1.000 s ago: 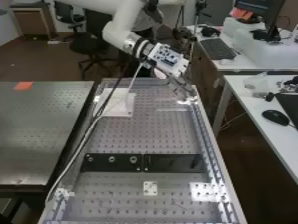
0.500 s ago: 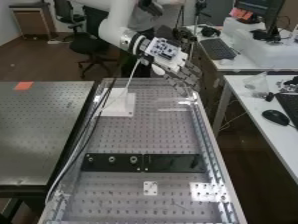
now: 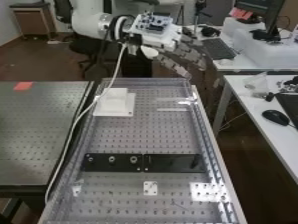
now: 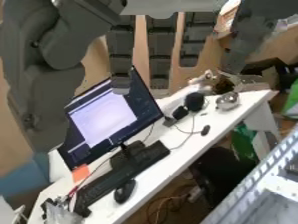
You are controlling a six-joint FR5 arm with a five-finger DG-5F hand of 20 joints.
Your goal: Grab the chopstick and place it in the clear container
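The dark grey hand (image 3: 181,54) is raised above the bench's far right corner, tilted, with its fingers extended and slightly relaxed, pointing toward the right side. In the wrist view the fingers of the hand (image 4: 159,55) hang straight and spread apart, with nothing held between them. Pale streaks and clear edges (image 3: 174,103) lie on the perforated bench (image 3: 143,132) near its far right side; I cannot tell whether they belong to the clear container. I cannot make out a chopstick.
A white stepped block (image 3: 115,103) stands on the bench's far left. A black bar (image 3: 174,163) crosses the bench nearer the camera. To the right is a white desk (image 3: 256,117) with a mouse (image 3: 275,117). The wrist view faces a monitor (image 4: 110,117) and keyboard (image 4: 123,177).
The arm has lifted the hand up and away from the bench's far right corner, and the hand has turned so its fingers point more to the right. The cable has shifted with it.
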